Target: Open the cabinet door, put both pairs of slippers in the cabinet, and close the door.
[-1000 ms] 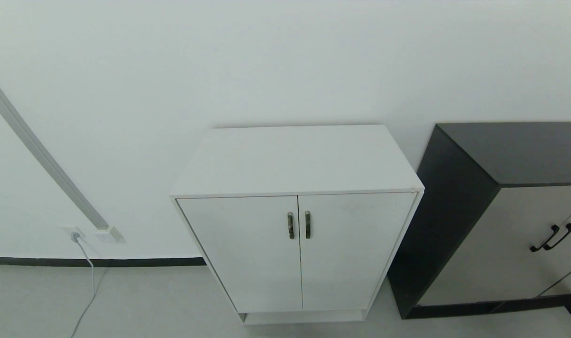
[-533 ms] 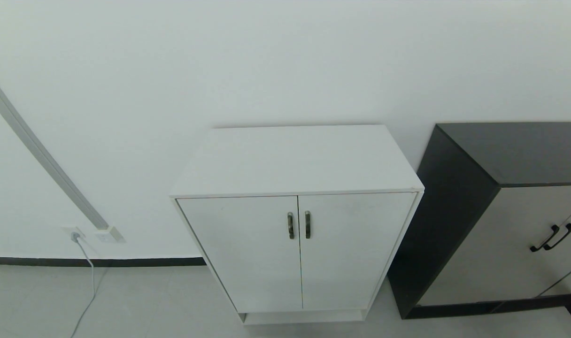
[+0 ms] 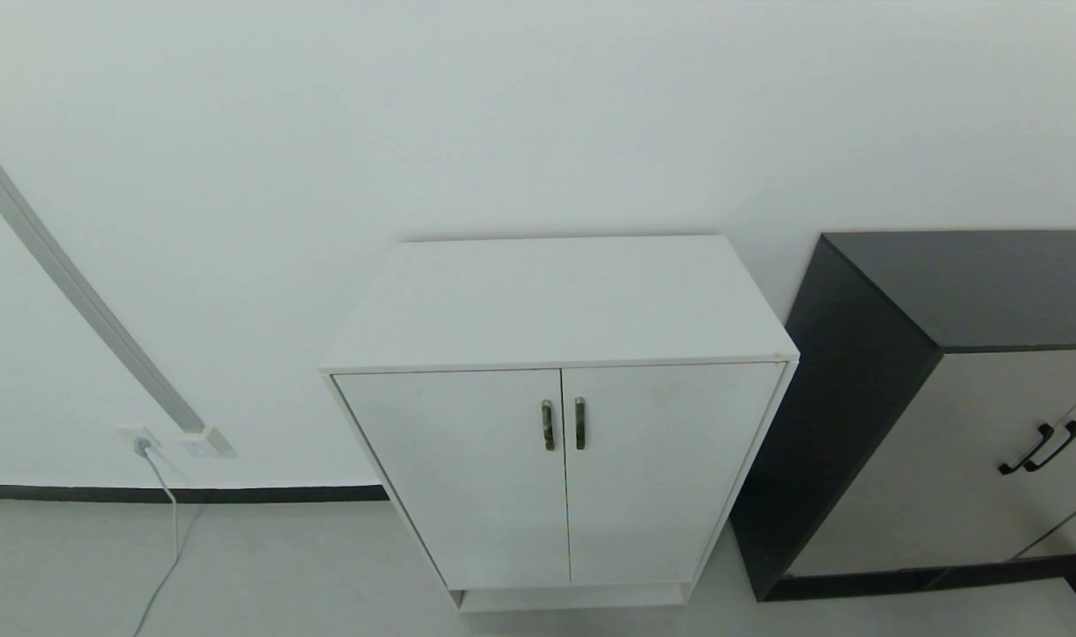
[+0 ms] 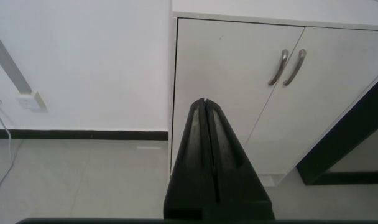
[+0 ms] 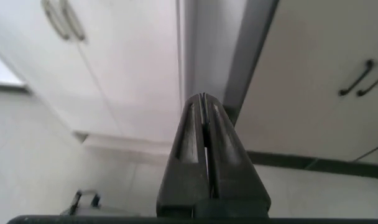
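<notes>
Dark cabinet (image 3: 945,442), right part off-frame

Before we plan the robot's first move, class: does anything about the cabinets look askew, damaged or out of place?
Nothing stands out. The white cabinet stands square against the wall, both doors shut flush, their handles upright and level. The black cabinet beside it looks intact.
</notes>
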### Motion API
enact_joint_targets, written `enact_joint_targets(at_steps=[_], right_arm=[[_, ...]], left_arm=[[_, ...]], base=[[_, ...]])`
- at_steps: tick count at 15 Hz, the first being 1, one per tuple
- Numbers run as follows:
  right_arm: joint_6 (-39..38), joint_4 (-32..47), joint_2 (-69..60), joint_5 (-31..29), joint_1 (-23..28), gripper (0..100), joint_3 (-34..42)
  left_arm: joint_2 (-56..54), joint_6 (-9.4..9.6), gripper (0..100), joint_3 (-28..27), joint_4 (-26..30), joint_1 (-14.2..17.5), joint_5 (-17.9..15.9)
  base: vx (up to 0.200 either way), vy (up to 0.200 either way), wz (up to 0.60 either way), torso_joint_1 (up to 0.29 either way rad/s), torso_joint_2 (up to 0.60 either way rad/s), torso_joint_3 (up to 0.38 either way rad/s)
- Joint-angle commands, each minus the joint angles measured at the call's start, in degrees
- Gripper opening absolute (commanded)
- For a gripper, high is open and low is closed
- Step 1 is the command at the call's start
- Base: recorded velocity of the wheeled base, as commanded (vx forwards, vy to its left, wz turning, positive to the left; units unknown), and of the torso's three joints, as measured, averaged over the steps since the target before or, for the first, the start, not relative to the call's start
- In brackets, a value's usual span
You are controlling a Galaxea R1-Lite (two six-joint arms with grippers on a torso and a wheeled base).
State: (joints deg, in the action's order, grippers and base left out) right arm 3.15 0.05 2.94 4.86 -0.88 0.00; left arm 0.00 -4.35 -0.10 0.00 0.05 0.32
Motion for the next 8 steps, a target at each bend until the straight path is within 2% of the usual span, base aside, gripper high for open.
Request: enact_joint_targets(at_steps=[1,5,8], right_arm=[[-2.4,-0.1,-2.9,-0.2,0.8,0,0.0],[-5.3,-0.5,-2.9,-4.5,0.8,0,0.0],[-5.8,-0.5,-2.9,-5.0,0.8,0,0.0]], left_arm=[[0.1,-0.04,0,0.0,0.0,0.0,0.0],[0.1,0.05,0,0.0,0.0,0.0,0.1],[0.1,0.05,0,0.0,0.0,0.0,0.1]], base=[[0.000,0.000,0.00,0.000,0.00,0.000],[0.000,0.000,0.00,0.000,0.00,0.000],[0.000,0.000,0.00,0.000,0.00,0.000]])
